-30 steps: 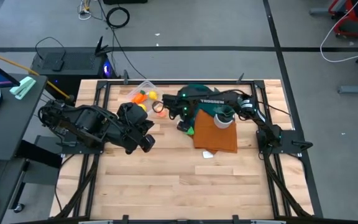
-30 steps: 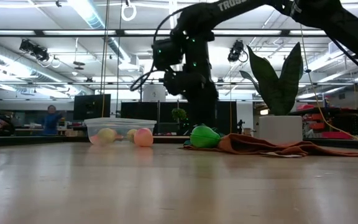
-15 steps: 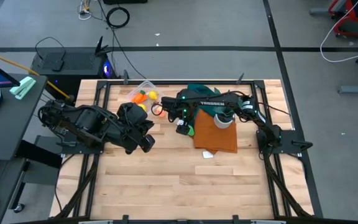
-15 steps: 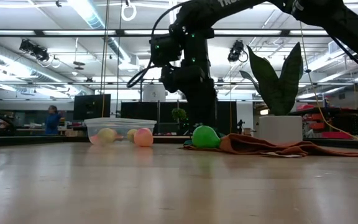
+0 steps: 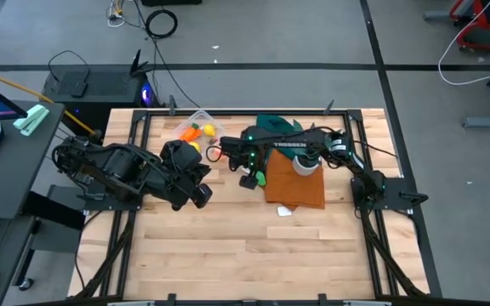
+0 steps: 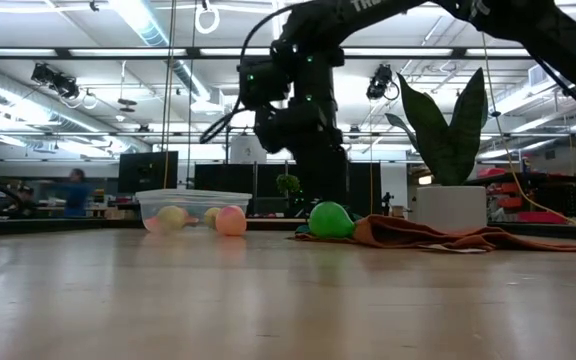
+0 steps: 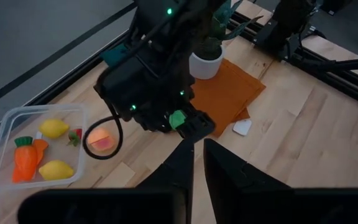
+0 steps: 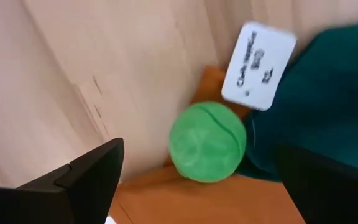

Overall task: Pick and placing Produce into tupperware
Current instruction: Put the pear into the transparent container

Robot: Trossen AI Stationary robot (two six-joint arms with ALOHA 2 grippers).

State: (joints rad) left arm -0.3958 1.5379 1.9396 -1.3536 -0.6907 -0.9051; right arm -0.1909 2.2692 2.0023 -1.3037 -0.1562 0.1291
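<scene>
We judge the main risk to lie with the green piece (image 8: pixel 207 142), the one item of produce well outside the tupperware (image 7: pixel 5 124): it is round and rests on the edge of the orange cloth (image 5: pixel 300 183), so a descent that lands off-centre could nudge it and send it rolling across the wooden table (image 5: pixel 253 246), or a finger could snag the cloth and drag it along. The white card (image 8: pixel 257 65) just beside the green piece might also get caught under a fingertip. Our right gripper (image 8: pixel 197 180) hangs directly above the green piece with its fingers spread fully wide, one on either side, holding nothing and touching nothing as far as we can see. In the tupperware we already count two yellow pieces (image 7: pixel 54 129), the carrot (image 7: pixel 27 160) and a small red berry (image 7: pixel 74 136), while the peach (image 7: pixel 102 140) sits right at the tupperware's near wall; we cannot tell whether it is inside. Our left gripper (image 7: pixel 197 163) waits clenched and empty, well apart from the tupperware.
</scene>
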